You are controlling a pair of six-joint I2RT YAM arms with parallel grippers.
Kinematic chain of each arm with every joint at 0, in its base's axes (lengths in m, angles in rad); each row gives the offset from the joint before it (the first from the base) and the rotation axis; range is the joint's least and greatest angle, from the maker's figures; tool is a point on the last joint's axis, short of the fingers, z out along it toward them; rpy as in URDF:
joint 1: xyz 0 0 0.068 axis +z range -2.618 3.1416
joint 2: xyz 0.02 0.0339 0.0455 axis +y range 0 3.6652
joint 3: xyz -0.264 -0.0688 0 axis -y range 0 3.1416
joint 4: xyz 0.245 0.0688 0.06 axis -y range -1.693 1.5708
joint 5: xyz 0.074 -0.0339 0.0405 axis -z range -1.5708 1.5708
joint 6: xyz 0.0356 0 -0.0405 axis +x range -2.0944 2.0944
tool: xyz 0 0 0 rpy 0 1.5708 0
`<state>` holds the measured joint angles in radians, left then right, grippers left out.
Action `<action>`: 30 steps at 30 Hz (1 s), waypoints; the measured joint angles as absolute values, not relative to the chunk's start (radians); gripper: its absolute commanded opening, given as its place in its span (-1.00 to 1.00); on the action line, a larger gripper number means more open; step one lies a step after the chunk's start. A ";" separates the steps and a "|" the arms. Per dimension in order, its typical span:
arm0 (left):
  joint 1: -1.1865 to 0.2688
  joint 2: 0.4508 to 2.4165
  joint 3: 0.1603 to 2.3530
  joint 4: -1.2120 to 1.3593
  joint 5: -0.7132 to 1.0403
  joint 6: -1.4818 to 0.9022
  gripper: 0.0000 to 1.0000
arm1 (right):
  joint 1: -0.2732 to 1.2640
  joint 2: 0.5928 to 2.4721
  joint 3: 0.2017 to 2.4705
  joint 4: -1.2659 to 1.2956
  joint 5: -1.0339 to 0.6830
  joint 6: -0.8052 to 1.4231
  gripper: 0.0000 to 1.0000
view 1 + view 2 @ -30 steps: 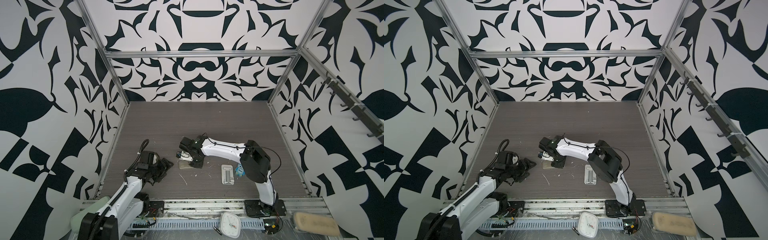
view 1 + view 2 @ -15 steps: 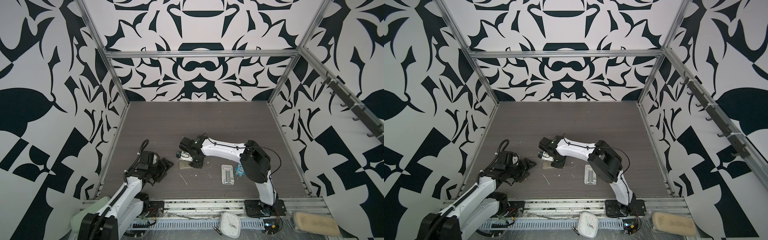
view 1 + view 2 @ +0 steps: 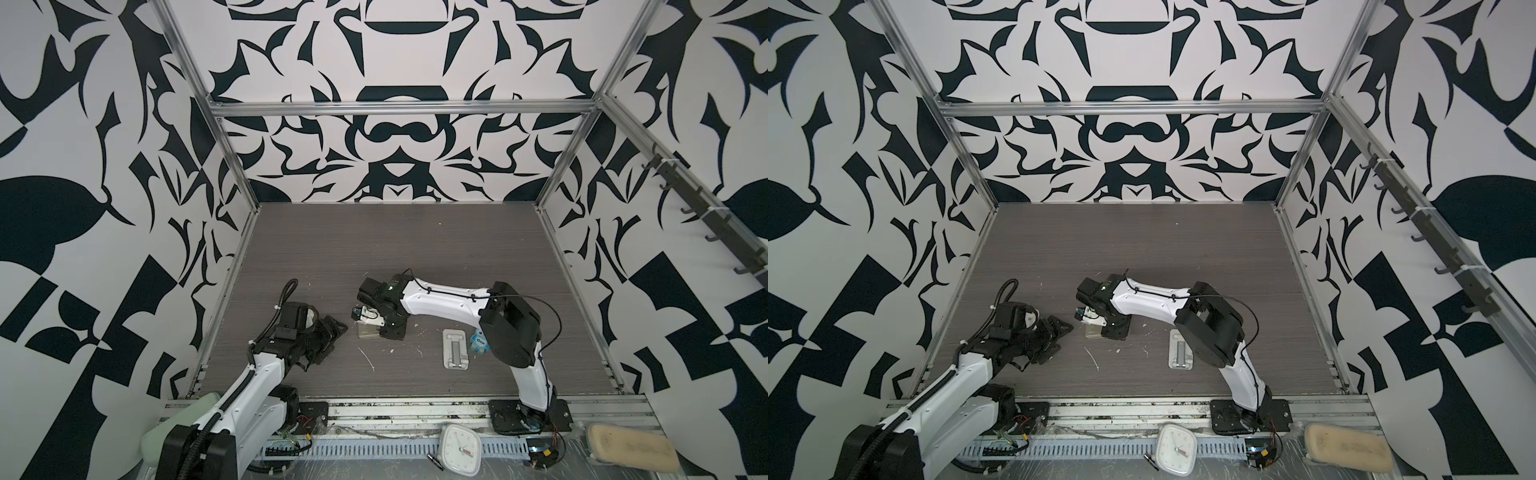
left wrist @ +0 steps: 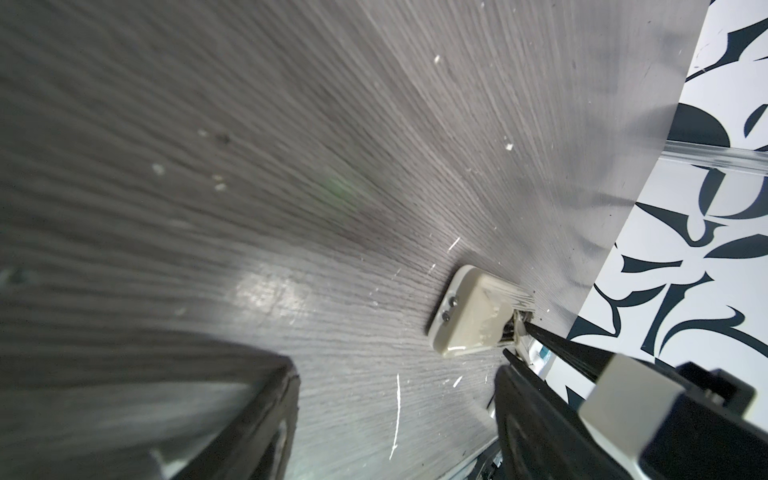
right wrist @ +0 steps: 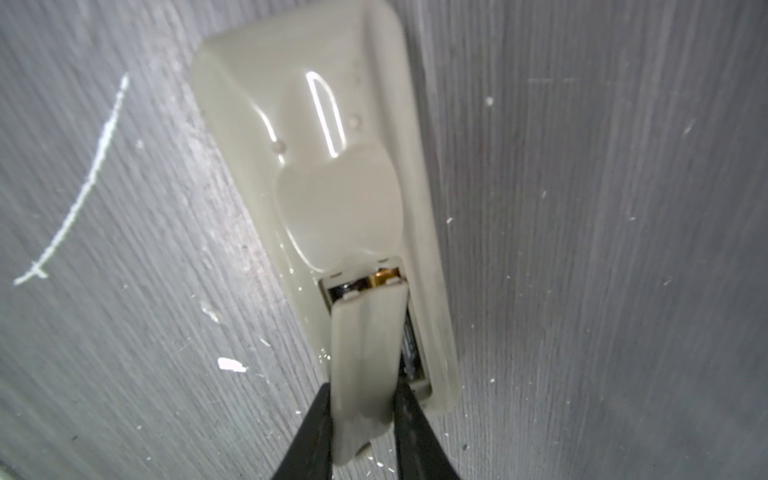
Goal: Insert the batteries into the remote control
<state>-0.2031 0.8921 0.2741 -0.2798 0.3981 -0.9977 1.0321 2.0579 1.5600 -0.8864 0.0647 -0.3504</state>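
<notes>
Remote control [image 5: 316, 137]: lying back-up on the grey wood-grain tabletop [image 3: 395, 249], front middle, with the silvery slotted stand [image 3: 456, 349] near it on the right arm's side. Left gripper [image 4: 397, 370] low over the tabletop near the remote control, jaws spread, holding nothing. Right gripper [image 5: 363, 415] directly over the recessed bay, pinching the beige battery cover [image 5: 365, 340] by its long edges. Tilted, leading end at the bay's inner edge, not flush. Beneath it, the batteries [image 5: 409, 345]: dark casing and a brass glint showing in the bay; both seated or only one, hard to tell. Loading apparently done or nearly so. Left to do, probably: press the battery cover down until shut, then let go.
</notes>
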 measured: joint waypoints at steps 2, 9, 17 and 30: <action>-0.203 0.893 0.274 -0.279 0.399 -0.998 0.53 | 1.032 2.058 1.558 -0.886 0.065 -0.350 -0.39; -0.203 0.903 0.274 -0.268 0.408 -0.998 0.53 | 1.034 2.057 1.557 -0.886 0.072 -0.351 -0.29; -0.203 0.904 0.274 -0.266 0.410 -0.998 0.53 | 1.034 2.057 1.557 -0.886 0.105 -0.352 -0.26; -0.203 0.916 0.274 -0.267 0.417 -0.994 0.37 | 1.034 2.054 1.557 -0.887 0.147 -0.358 -0.29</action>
<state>-0.2028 0.9157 0.2741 -0.2672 0.4171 -0.9943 1.0340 2.0537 1.5574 -0.8867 0.1467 -0.3576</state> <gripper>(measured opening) 0.700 0.358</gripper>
